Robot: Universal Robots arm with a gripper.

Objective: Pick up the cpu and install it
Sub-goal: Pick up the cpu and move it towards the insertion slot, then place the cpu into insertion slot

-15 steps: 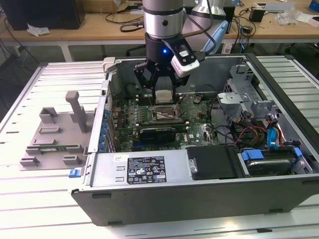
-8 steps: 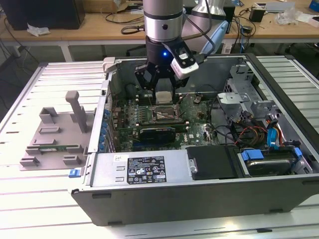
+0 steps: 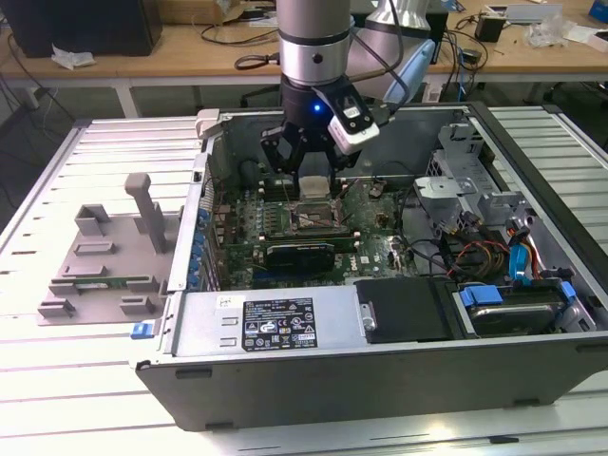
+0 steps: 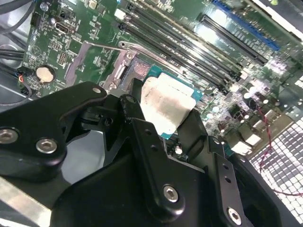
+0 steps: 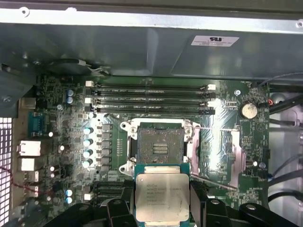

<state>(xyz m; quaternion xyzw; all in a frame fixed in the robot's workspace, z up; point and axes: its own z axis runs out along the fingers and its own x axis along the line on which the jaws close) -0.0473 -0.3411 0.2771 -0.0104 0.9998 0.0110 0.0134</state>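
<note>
Gripping the cpu [image 5: 162, 196] by two opposite edges, the gripper [image 3: 311, 182] has its jaws closed on it. Chip is flat, metal top up, above the motherboard [image 3: 370, 237] inside the open computer case [image 3: 380, 370]. Bare cpu socket [image 5: 160, 146] is close by, load plate [image 5: 220, 151] swung open. In the exterior view, grey plastic tray [image 3: 104, 256] sits at 9 o'clock of the case.
</note>
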